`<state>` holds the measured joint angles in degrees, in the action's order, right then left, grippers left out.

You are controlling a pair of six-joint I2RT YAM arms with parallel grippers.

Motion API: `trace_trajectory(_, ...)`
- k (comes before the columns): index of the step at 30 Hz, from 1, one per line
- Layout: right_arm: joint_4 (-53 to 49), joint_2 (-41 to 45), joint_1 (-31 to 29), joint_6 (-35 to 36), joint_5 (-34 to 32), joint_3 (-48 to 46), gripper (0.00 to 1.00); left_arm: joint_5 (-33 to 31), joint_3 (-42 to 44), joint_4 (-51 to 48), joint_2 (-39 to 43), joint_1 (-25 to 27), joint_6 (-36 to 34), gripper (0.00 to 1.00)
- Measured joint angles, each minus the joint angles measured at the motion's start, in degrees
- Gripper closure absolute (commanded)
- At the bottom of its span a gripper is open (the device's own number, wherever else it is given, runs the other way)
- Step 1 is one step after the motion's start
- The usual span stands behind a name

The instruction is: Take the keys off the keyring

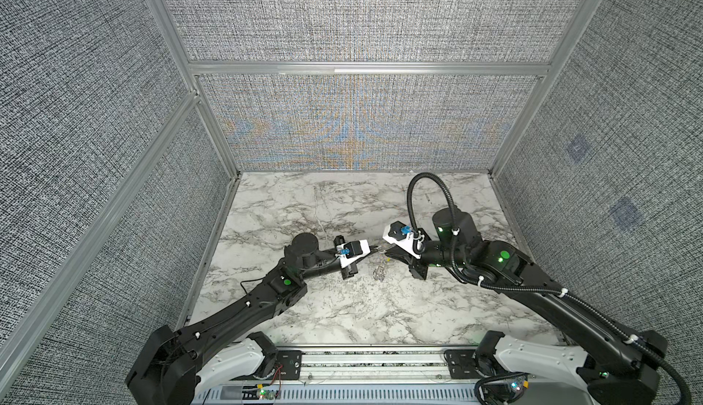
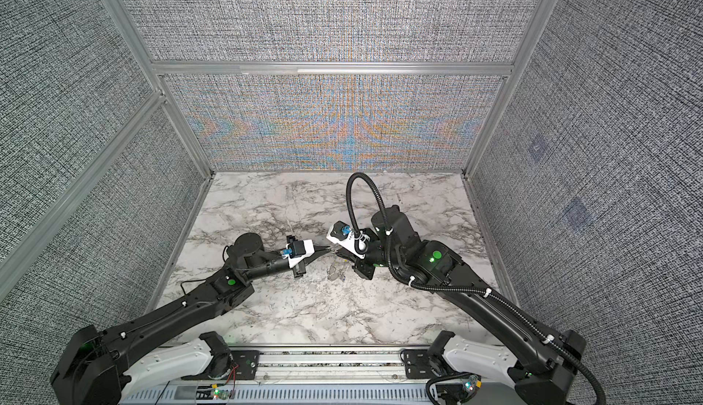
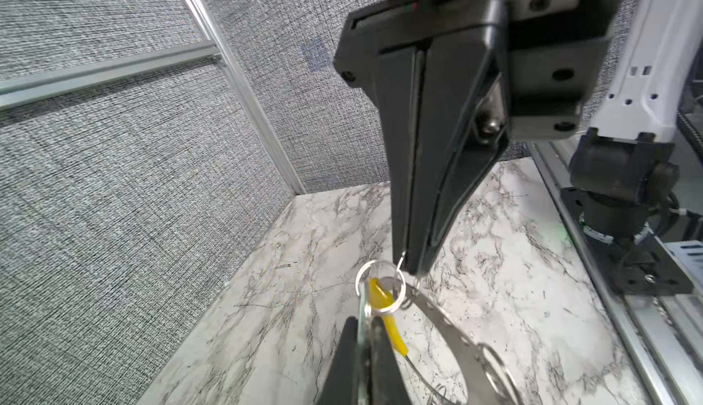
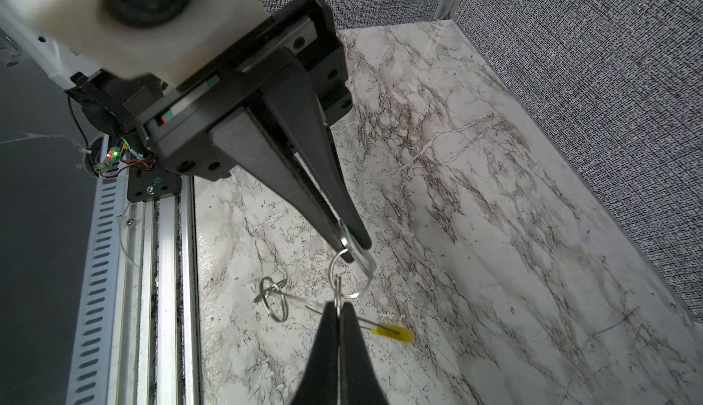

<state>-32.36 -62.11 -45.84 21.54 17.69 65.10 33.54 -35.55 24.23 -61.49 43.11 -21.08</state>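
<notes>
My two grippers meet tip to tip above the middle of the marble table (image 1: 342, 308). My left gripper (image 3: 363, 321) is shut on a pale silvery key (image 4: 357, 248), seen edge-on between its fingers. A small split ring (image 3: 380, 289) threads through that key. My right gripper (image 4: 338, 306) is shut on this small ring's wire (image 4: 344, 274). The keyring (image 4: 342, 317), a thin grey hoop with a yellow sleeve (image 4: 392, 332), lies below the grippers, blurred. In both top views it is a faint wire tangle (image 1: 380, 270) (image 2: 334, 272).
More small metal rings (image 4: 274, 296) sit beside the hoop, joined by a grey dotted band (image 3: 441, 319). An aluminium rail (image 4: 167, 270) runs along the table's near edge. Grey fabric walls (image 1: 342, 125) close in the other three sides.
</notes>
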Motion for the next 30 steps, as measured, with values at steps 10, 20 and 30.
trace_trajectory(10, 0.72, 1.64, 0.0, 4.98, -1.18, -2.84, 1.0, 8.61, -7.72, -13.9, -3.34, -3.15, -4.2, 1.0)
trace_trajectory(20, 2.75, 2.12, -0.22, 9.79, -1.81, -4.98, 1.0, 14.71, -14.97, -24.55, -8.28, -5.44, -6.56, 1.0)
trace_trajectory(30, 6.08, 2.16, -0.96, 13.51, -4.87, -7.17, 1.0, 17.66, -18.95, -29.4, -11.78, -6.21, -6.58, 1.0)
